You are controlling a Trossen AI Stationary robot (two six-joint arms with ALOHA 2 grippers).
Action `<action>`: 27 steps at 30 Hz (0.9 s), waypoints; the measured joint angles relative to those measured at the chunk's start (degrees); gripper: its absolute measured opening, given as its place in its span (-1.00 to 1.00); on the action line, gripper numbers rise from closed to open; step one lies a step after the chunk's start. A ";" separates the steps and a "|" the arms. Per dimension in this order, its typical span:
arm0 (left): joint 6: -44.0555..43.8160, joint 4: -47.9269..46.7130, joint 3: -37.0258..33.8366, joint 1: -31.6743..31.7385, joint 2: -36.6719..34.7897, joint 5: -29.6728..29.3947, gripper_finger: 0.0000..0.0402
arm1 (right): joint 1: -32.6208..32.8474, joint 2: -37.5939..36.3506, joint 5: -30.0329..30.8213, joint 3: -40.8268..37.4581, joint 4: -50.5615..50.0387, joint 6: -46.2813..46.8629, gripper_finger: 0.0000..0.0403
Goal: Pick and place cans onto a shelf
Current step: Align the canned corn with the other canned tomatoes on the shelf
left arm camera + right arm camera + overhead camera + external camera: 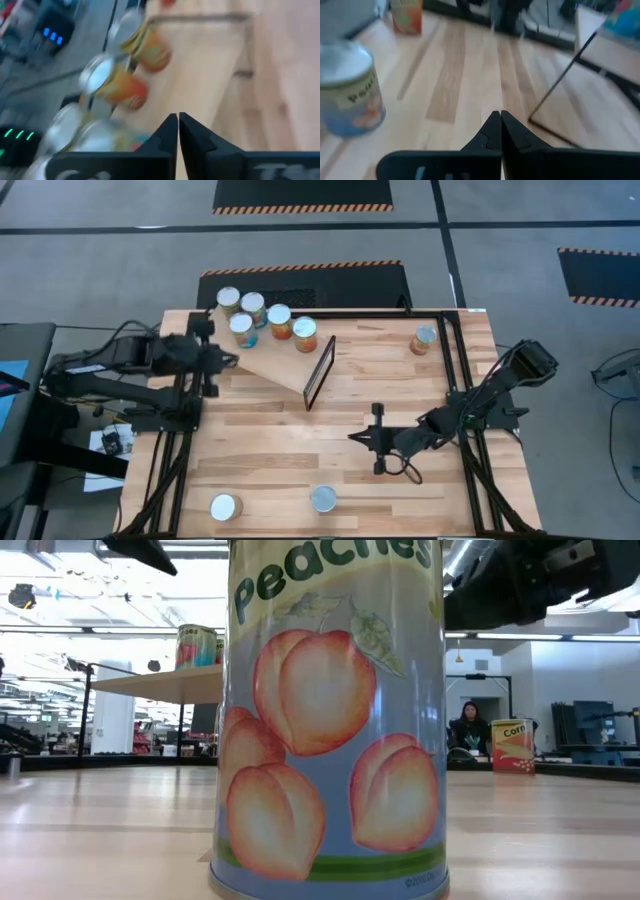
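five silver-lidded tins (266, 320) sit on the slanted plywood shelf (283, 363); both tools, left (231, 361) and right (356, 438), are closed and empty, so open the right one before reaching the blue-labelled tin (323, 499) at 6 o'clock.

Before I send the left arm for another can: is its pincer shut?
Shut: the left pincer shows its fingers pressed together, holding nothing, beside the shelf.

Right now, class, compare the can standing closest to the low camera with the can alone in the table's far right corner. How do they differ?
The near can fills the low view; the far-right can looks tiny behind it. The near can's label is blue with peaches; the far-right can's is orange and yellow, reading Corn. In the high view the near can sits at the front edge, the far-right can near the back. Both stand upright on the table, off the shelf.
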 joint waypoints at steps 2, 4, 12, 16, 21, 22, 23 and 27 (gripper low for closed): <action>-1.34 5.91 -3.84 -3.64 -1.94 -0.02 -0.98 | -0.40 0.00 -1.01 -3.61 8.51 -2.58 -0.96; -2.60 12.06 -7.86 -6.90 -3.26 -0.04 -0.98 | -0.97 0.00 -2.89 -7.39 17.13 -3.94 -0.96; -10.26 32.70 -22.09 -13.09 -0.62 12.84 -0.98 | -2.75 0.00 -11.80 -18.38 42.93 -4.11 -0.95; -9.45 41.63 -27.83 -15.89 2.25 9.98 -0.98 | -2.45 -0.14 -12.03 -18.61 43.87 -4.06 -0.92; -7.71 58.76 -34.77 -19.52 3.88 9.58 -0.98 | -2.41 -0.17 -11.33 -18.59 43.63 -2.74 -0.93; -7.76 60.16 -35.49 -20.16 4.05 9.57 -0.98 | -2.27 -0.17 -10.31 -18.59 43.59 -2.92 -0.93; -7.98 60.83 -35.94 -20.70 4.19 9.47 -0.98 | -2.06 -0.17 -8.78 -18.59 43.55 -3.46 -0.94; -9.80 63.16 -36.93 -21.95 4.25 8.58 -0.98 | -0.79 -1.13 -0.10 -18.59 42.26 -6.37 -0.96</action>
